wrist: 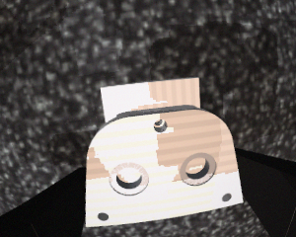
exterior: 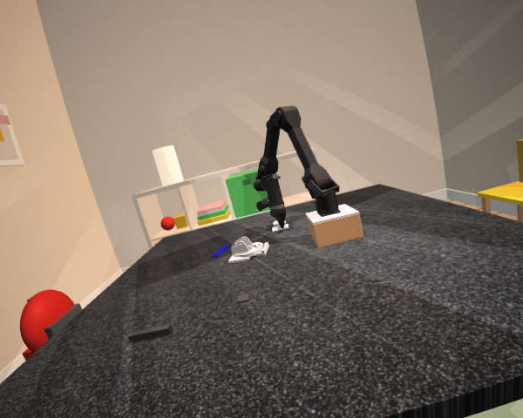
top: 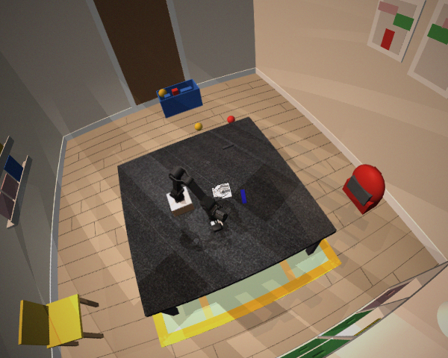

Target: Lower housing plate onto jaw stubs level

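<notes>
The pale housing plate [wrist: 163, 148] has a rounded top edge, two large ringed holes and a smaller hole. A pale rectangular piece [wrist: 125, 98] shows beyond its rounded edge in the wrist view. My gripper [wrist: 159, 166] [exterior: 280, 224] is shut on the plate, with black fingers against its left and right sides. I cannot tell whether the plate touches what is under it. The white jaw assembly [top: 221, 190] [exterior: 248, 248] stands apart on the table, nearer the exterior camera. Its pins and stubs are too small to tell apart.
A blue bar [top: 243, 195] [exterior: 220, 250] lies beside the jaw assembly. The arm's base stands on a white-topped box [top: 182, 208] [exterior: 338, 230]. A dark bar [top: 228, 146] [exterior: 150, 332] and a small dark piece [exterior: 242, 298] lie farther off on the black table.
</notes>
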You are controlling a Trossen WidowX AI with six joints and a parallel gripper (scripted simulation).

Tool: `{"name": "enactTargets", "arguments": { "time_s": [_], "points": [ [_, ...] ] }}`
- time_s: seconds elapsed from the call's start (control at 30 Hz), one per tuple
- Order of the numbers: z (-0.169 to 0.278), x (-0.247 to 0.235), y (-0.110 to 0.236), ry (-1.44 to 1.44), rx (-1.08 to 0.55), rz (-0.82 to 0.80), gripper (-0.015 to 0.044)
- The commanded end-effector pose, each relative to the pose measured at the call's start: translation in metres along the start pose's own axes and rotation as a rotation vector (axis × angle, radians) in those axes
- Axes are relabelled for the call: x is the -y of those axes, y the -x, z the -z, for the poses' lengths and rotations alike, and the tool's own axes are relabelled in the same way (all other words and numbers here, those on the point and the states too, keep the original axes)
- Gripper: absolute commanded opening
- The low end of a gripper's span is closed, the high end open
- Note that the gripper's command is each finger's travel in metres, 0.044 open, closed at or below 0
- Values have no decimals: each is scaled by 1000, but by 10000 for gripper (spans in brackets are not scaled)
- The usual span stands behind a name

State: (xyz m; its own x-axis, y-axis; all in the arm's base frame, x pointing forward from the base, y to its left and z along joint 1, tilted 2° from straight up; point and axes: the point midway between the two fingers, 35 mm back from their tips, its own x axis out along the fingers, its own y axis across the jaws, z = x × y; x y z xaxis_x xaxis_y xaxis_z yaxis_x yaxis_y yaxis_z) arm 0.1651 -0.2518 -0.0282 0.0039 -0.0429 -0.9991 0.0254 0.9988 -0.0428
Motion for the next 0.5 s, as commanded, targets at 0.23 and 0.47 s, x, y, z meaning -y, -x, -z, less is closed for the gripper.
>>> {"name": "enactTargets", "arguments": {
  "time_s": [0.23,0.47],
  "points": [
    [-1,1,8,0,0,0,351],
    [-1,2,29,0,-1,1,351]
  ]
}}
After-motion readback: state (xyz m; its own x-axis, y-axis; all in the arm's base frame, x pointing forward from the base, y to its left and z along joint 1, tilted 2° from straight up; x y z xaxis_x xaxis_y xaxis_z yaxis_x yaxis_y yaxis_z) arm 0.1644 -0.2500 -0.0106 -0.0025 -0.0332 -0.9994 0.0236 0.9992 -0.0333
